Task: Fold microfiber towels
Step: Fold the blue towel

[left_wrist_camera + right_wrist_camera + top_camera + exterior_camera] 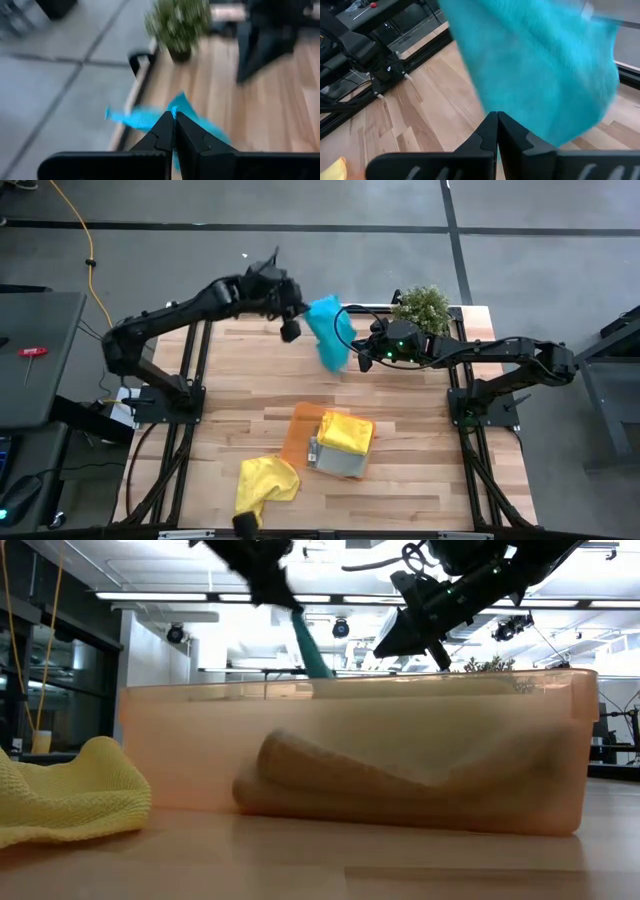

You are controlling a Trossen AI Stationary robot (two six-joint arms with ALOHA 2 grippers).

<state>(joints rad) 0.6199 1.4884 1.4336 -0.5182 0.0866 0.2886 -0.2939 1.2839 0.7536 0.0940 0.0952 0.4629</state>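
Note:
A teal-blue towel (328,332) hangs in the air over the table's far middle, between my two grippers. My left gripper (304,310) is shut on its upper left end; it also shows in the left wrist view (174,118). My right gripper (354,360) is shut and empty beside the towel, which shows in the right wrist view (497,118). In the low view the towel (308,645) hangs as a narrow strip behind the tray. A folded yellow towel (346,432) lies on a grey towel (335,464). A second yellow towel (266,480) lies crumpled near the front edge. My left gripper pinches a corner or edge of the teal towel (181,102) between its two shut fingertips. The cloth spreads out beyond the tips and is lifted clear of the table. My right gripper is shut and empty beside the teal towel. The cloth spreads wide beyond the fingers and is clear of the table.
A translucent orange tray (300,430) lies at the table's middle front, under one end of the grey and yellow stack; it fills the low view (360,740). A small potted plant (422,306) stands at the far right corner. Bare wood lies below the held towel.

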